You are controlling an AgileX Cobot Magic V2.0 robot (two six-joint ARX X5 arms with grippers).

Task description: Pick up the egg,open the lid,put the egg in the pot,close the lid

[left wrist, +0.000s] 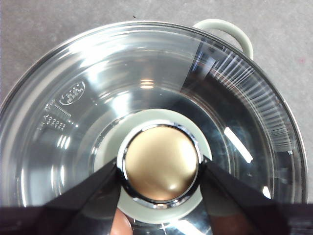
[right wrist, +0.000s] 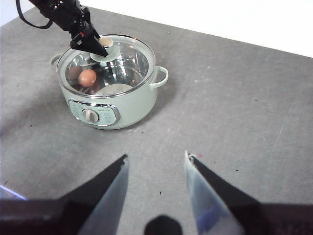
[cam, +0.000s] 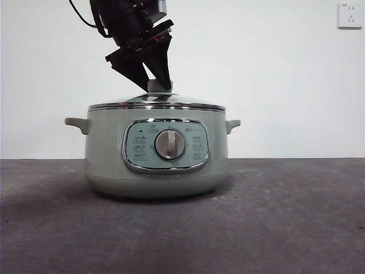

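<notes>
The sage-green pot (cam: 108,160) stands in the middle of the table with the glass lid (cam: 188,104) seated flat on its rim. My left gripper (cam: 162,85) comes down from above, and its jaws press on both sides of the lid's knob (left wrist: 160,164). Seen through the glass in the right wrist view, the brown egg (right wrist: 87,77) lies inside the pot (right wrist: 132,110). The right gripper (right wrist: 156,161) hangs open and empty, well back from the pot and above bare table.
The dark grey table (cam: 285,228) stretches around the pot on all sides. A white wall stands behind it, with a socket (cam: 349,15) at the upper right. The pot's side handle (left wrist: 230,34) sticks out beyond the lid's rim.
</notes>
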